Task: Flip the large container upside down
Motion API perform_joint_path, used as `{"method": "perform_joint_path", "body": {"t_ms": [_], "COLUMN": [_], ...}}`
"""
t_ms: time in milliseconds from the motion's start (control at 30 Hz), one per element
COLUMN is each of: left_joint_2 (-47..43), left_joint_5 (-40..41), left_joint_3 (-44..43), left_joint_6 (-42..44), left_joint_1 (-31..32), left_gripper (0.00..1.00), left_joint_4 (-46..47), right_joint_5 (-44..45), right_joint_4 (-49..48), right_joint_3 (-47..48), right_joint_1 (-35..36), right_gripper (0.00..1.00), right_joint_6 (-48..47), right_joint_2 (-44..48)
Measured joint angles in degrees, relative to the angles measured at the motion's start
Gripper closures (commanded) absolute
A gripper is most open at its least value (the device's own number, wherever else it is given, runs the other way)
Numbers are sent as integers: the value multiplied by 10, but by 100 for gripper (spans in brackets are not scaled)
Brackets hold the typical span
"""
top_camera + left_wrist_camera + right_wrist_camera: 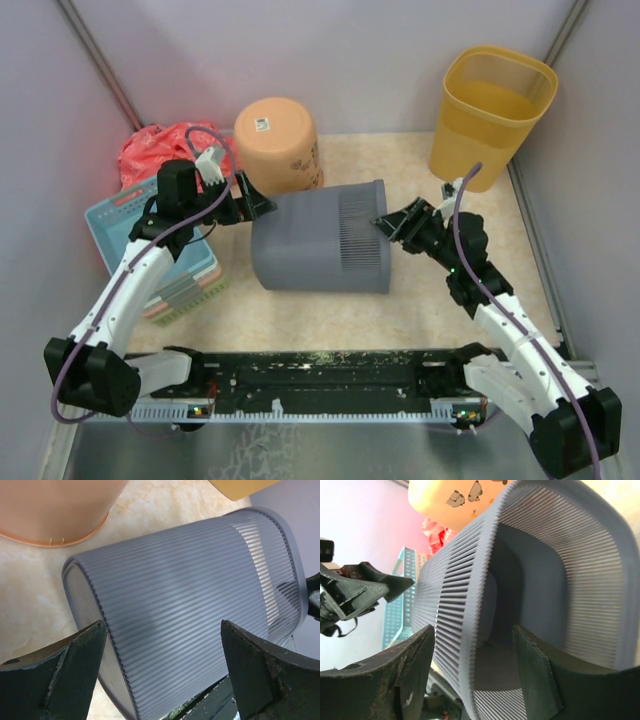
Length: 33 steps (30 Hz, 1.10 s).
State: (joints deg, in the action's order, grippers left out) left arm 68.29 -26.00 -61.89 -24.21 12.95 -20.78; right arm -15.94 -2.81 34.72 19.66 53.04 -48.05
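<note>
The large container (320, 245) is a grey ribbed bin lying on its side in the middle of the table, closed bottom to the left, open mouth to the right. My left gripper (258, 205) is open at the bin's bottom end; in the left wrist view its jaws (162, 627) stand wide on either side of the ribbed wall (190, 595). My right gripper (388, 225) is open at the mouth. In the right wrist view its jaws (472, 630) straddle the rim (485, 580), one finger outside and one inside, with gaps on both sides.
An upside-down peach bucket (278, 145) stands just behind the bin. A yellow bin (492, 115) stands upright at the back right. A blue basket (130, 215) and a red bag (160, 150) sit at the left. Walls close in on the sides.
</note>
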Motion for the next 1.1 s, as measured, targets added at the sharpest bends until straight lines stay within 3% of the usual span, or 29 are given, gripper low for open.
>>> {"method": "perform_joint_path", "body": {"t_ms": [133,367,467,767,1100], "left_joint_2": [0,6,16,52,79], "left_joint_5": [-9,-45,-67,-123,-172], "left_joint_3": [0,0,0,-23,-27], "left_joint_6": [0,-7,-14,-21,-116], "left_joint_1": [0,-3,-8,-22,-31], "left_gripper": [0,1,1,4,4], "left_joint_4": [-4,-23,-20,-18,59], "right_joint_5": [20,41,38,54,94], "right_joint_4": [54,83,79,49,14], "right_joint_3": [44,54,53,35,1], "right_joint_1": [0,0,0,-7,-16], "right_gripper": [69,79,93,100,100], "right_joint_6": [-56,-93,-94,-78,-57], "right_joint_2": [0,3,2,1,14]}}
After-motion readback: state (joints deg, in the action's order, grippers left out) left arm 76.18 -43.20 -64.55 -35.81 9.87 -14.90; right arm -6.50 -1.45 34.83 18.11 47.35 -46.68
